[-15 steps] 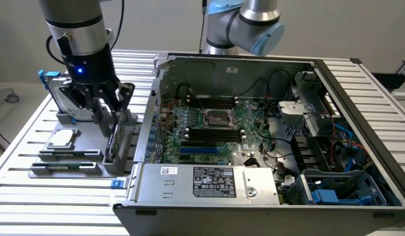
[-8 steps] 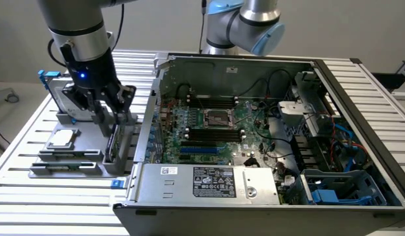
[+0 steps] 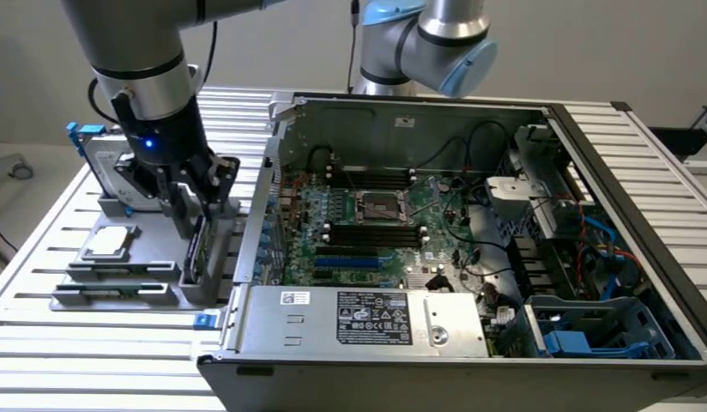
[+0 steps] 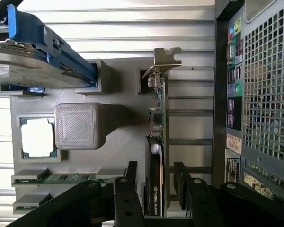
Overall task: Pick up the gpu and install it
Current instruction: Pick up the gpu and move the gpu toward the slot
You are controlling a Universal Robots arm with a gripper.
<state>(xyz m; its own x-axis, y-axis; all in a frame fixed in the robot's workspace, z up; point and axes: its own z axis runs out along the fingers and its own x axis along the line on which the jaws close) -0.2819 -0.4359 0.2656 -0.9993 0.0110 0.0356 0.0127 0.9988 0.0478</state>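
Gripper (image 4: 155, 182) is hanging low over the gray parts holder (image 4: 120, 142) with its jaws standing wide. One finger (image 4: 131, 176) is sitting on each side of the gpu (image 4: 157, 137), with a sliver of daylight showing on both sides. It is straddling the card and gripping nothing.

The gpu is standing on edge in its slot in the holder. The black shroud is lying between the fingers, the green board is running away from them, and the silver bracket (image 4: 166, 57) is at the far end. In the exterior view the holder is sitting just beside the computer case (image 3: 583, 146), on that view's left.

Progress, as a judgement: the approach is looking finished and the grasp is not yet made. The card is not lifted and is well apart from the motherboard (image 3: 377, 227), so both pick-up and install are outstanding.

Others in the holder:
- A hard drive (image 4: 38, 52) with blue rails is standing upright.
- A square processor chip (image 4: 37, 137) is lying flat.
- Two memory sticks (image 4: 57, 178) are resting in grooves.

The case is lying on its side with the cover off, showing the board, cables and power supply (image 3: 365, 318).

Everything is resting on a ribbed aluminium table (image 3: 79, 365). A plain pale wall is showing behind it, with a strip of floor at the exterior view's left.
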